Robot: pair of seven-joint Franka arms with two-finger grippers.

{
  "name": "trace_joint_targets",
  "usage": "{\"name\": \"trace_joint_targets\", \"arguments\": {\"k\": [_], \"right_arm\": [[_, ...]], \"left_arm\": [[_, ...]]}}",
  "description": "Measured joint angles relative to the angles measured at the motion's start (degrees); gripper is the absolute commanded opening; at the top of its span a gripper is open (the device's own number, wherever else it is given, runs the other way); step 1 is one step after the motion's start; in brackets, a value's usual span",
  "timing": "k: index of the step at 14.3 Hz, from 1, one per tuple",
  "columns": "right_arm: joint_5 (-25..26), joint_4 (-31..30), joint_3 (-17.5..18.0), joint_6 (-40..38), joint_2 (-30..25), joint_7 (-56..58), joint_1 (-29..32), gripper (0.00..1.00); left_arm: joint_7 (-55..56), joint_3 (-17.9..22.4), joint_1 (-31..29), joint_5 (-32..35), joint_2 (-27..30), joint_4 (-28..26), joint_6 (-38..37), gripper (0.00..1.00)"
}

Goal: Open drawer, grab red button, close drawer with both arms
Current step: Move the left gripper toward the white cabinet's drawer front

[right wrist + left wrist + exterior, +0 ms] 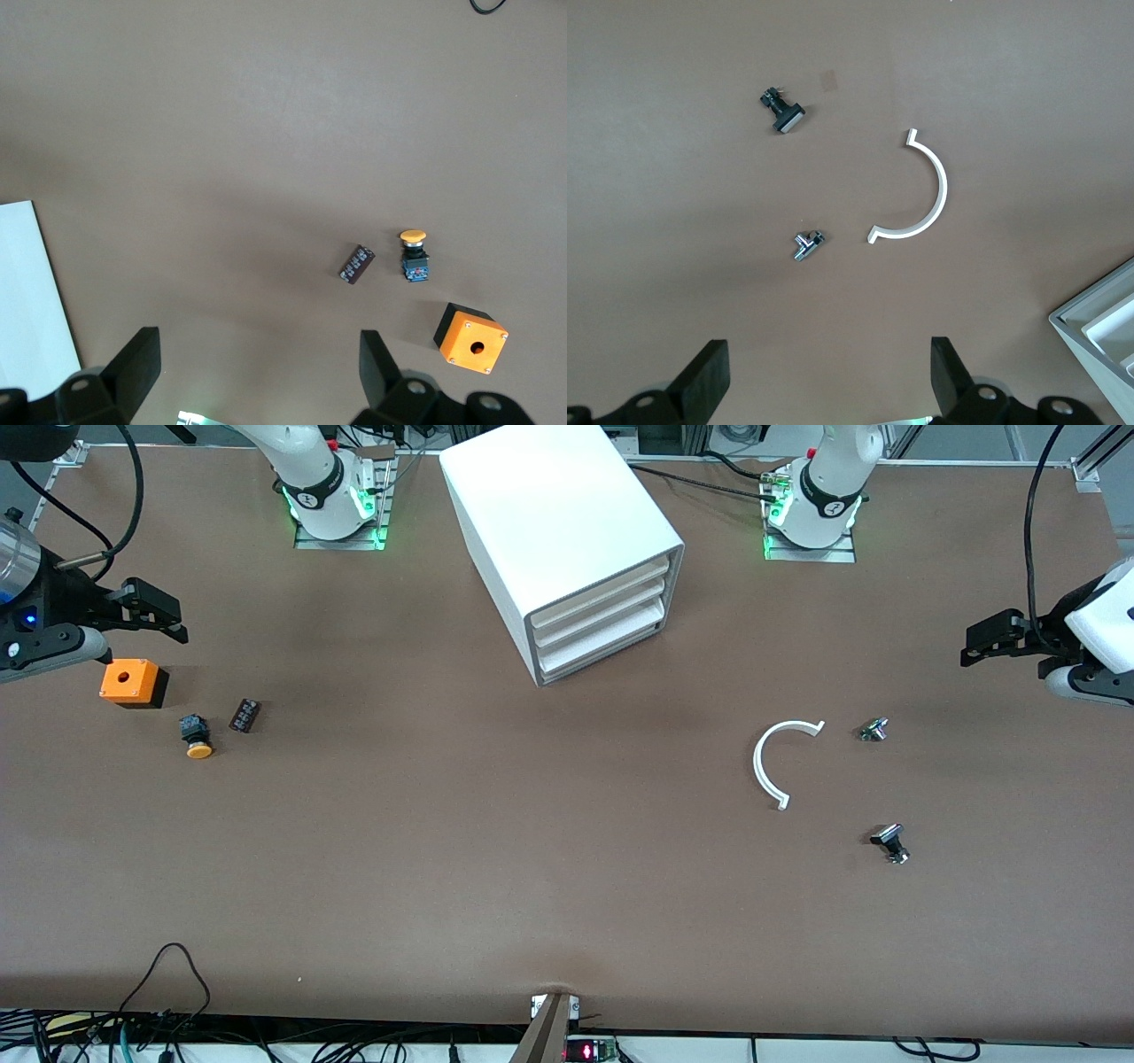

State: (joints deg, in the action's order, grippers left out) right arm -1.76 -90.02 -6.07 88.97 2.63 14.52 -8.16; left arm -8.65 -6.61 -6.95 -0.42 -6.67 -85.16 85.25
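Note:
The white cabinet (558, 531) stands at the table's middle, between the two arm bases, and its three drawers (602, 622) all sit pushed in. The button with the red cap is out of view. My left gripper (974, 644) hangs open and empty above the table at the left arm's end; its wrist view shows the spread fingers (709, 376) over a white half ring and two small metal parts. At the right arm's end my right gripper (164, 615) is also open and empty, hovering high above an orange box (130, 682). Both arms wait out at the table's ends.
A yellow-capped button (196, 737) and a small dark block (244, 715) lie beside the orange box. A white half ring (772, 762) and two small metal parts (873, 729) (891, 842) lie toward the left arm's end. A cabinet corner (1103, 332) shows in the left wrist view.

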Motion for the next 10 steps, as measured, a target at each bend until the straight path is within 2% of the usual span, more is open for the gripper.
{"name": "trace_joint_targets", "arguments": {"k": [5,10], "right_arm": [[0.0,0.0,0.02,0.0,0.0,0.0,-0.02,0.99],[0.0,0.0,0.03,0.0,0.0,0.0,-0.03,0.99]], "left_arm": [[0.0,-0.59,0.32,-0.8,-0.01,0.0,0.09,1.0],[1.95,-1.05,3.58,-8.31,-1.8,-0.01,0.08,1.0]]}}
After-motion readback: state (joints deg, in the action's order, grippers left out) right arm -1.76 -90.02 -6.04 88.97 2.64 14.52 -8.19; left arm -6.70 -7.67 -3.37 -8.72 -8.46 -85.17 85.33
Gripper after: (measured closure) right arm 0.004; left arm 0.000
